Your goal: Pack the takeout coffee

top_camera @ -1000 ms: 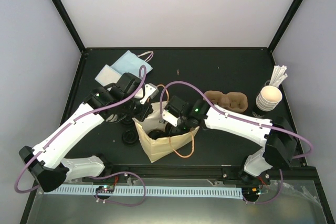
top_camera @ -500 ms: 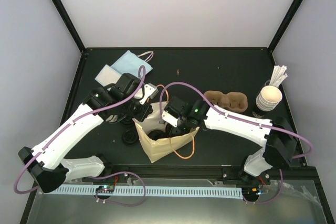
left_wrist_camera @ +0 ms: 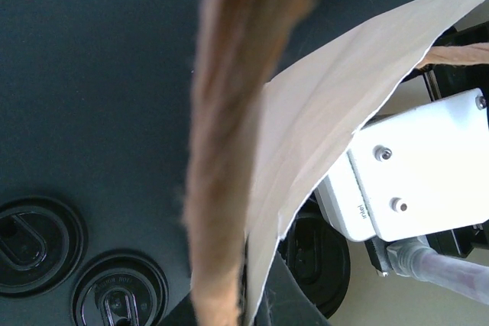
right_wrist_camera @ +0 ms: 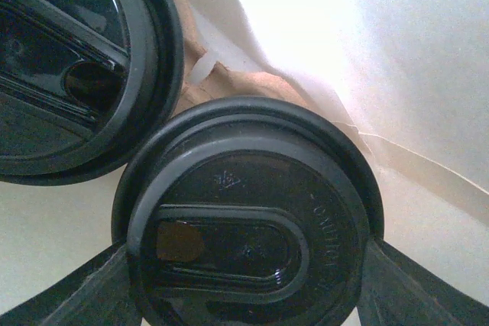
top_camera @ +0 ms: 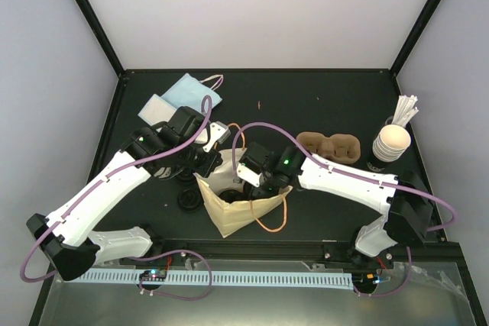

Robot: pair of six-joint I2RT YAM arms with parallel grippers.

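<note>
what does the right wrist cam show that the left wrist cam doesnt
Only right wrist: the cup between the fingers of the right gripper, a second cup beside it. Only left wrist: the bag's rim pinched in the left gripper, two loose lids on the table. Both: the bag, with a lid showing inside.

Raised lettering and a small triangle mark on the black lid (right_wrist_camera: pixel 252 242), too faint to read

Black-lidded takeout coffee (right_wrist_camera: pixel 248 242), apparently upright inside paper bag (right_wrist_camera: pixel 367 59), beside second lidded cup (right_wrist_camera: pixel 69 66).
</note>
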